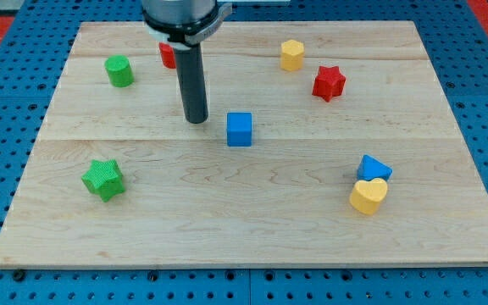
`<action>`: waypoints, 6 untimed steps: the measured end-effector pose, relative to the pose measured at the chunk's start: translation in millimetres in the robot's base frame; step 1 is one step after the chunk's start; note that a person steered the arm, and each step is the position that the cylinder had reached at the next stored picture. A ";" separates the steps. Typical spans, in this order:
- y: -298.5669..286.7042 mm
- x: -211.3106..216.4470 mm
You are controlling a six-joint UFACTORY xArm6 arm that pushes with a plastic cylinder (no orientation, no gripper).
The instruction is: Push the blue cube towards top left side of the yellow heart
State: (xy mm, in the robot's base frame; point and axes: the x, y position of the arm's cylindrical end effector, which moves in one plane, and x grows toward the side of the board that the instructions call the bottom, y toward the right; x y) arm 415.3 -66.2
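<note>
The blue cube sits near the middle of the wooden board. The yellow heart lies at the view's lower right, touching a blue triangular block just above it. My tip rests on the board just left of the blue cube, slightly above its level, with a small gap between them. The cube is well left of and above the heart.
A green cylinder-like block is at upper left, a green star at lower left. A red block is partly hidden behind the rod. A yellow hexagonal block and a red star sit at upper right.
</note>
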 end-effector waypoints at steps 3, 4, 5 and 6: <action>92.7 26.3; 81.3 9.6; 86.7 -7.0; 121.6 4.8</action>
